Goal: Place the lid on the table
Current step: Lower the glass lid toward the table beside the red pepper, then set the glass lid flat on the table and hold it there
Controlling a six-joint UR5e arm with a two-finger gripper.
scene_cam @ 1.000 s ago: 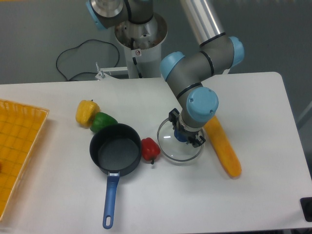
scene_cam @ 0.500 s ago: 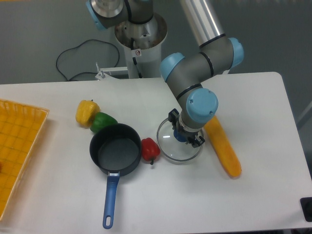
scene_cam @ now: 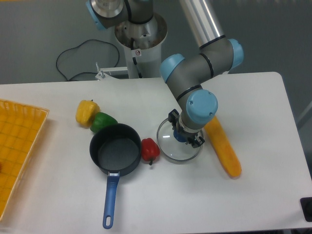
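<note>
The arm's blue wrist leaves the gripper's fingers and the lid's point(scene_cam: 178, 145) knob partly in view, but you can't tell if the fingers are closed. The left edge cuts off the yellow tray point(scene_cam: 17, 146). A dark thing point(scene_cam: 307, 208) is cut off at the right edge.

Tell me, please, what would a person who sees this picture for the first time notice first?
First the grey and blue arm, reaching down to the middle of the white table, its claw over a round glass lid. Left of the lid lie a red pepper and a dark pan with a blue handle. A long yellow vegetable lies to the right of the lid.
</note>
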